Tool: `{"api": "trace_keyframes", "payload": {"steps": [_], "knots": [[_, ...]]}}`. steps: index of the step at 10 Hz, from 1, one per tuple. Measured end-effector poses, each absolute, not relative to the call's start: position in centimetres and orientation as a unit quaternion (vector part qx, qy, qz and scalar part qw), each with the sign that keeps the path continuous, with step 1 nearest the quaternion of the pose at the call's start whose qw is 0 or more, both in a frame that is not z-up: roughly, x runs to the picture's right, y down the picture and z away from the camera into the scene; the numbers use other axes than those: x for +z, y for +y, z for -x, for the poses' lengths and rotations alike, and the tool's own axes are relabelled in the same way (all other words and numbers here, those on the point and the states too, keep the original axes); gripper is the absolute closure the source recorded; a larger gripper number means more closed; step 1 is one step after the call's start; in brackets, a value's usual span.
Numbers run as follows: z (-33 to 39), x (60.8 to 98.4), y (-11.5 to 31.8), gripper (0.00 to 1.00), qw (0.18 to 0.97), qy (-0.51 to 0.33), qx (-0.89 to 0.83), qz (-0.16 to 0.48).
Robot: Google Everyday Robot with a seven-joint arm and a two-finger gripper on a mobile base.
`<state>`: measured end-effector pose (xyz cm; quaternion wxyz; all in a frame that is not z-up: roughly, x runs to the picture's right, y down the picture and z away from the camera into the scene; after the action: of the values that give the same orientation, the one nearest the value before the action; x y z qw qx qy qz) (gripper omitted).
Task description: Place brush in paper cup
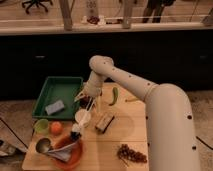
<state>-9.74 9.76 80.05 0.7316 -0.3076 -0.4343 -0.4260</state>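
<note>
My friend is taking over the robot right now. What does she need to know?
Claw: low over the table, just above the small white round paper cup, beside the green plastic tray.
Long thin pale-handled brush: its handle shows right by the claw, at the cup; whether its tip is inside is unclear.
Done: brush is at the cup.
Left: check it sits in the cup, then lift the claw away.

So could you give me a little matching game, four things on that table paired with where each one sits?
Things:
1 sponge
2 ladle
3 grapes
4 white cup

Places:
A at the left edge of the orange bowl
B just on the near side of the robot's hand
C in the green tray
D near the table's front edge, on the right

Pairs: 1-C, 2-A, 3-D, 4-B.
</note>
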Motion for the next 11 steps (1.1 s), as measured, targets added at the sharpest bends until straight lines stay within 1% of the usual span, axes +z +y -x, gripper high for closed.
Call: {"api": "trace_keyframes", "payload": {"steps": [11], "knots": [[9.74,80.05,9.76,0.2,0.732,-0.434,-0.426,0.308]]}}
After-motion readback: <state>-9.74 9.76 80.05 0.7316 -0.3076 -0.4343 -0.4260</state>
